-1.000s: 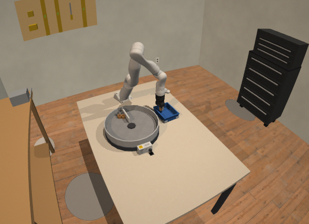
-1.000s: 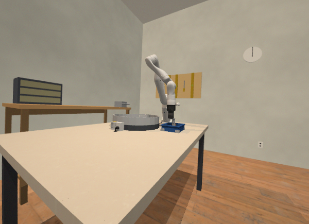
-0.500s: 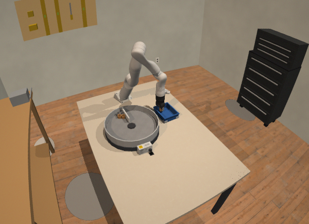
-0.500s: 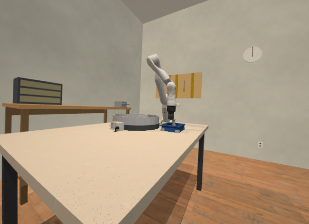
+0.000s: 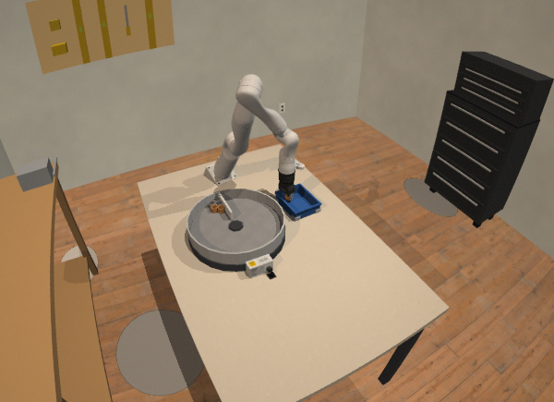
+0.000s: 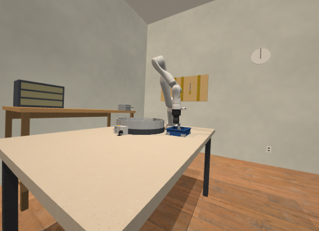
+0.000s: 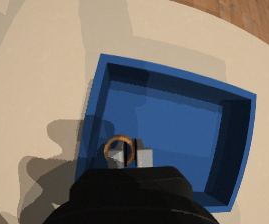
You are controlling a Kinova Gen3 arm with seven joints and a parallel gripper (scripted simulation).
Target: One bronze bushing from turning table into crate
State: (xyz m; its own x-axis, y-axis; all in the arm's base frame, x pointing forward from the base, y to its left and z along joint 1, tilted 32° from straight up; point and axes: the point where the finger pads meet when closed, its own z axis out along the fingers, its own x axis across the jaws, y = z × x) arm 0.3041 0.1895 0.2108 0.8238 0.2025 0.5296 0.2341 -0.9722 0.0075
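My gripper (image 5: 288, 195) (image 6: 179, 126) (image 7: 130, 148) is shut on a bronze bushing (image 7: 119, 137) by its ring wall, one finger inside the ring and one outside. It is over the left part of the blue crate (image 5: 308, 212) (image 6: 174, 133) (image 7: 185, 130) in the wrist view, with the fingertips low, near or below rim height. The gap between bushing and crate floor cannot be told. The grey turning table (image 5: 258, 236) (image 6: 141, 125) stands beside the crate. Bushings (image 5: 213, 208) (image 5: 221, 208) sit together on its far left part; whether more are behind them is unclear.
A pale bar (image 5: 224, 205) reaches over the turning table beside the bushings. The turning table has a raised wall all round and a dark hub (image 5: 235, 225). A white control box (image 5: 258, 265) (image 6: 122, 129) stands at its front. The crate's walls surround the fingertips.
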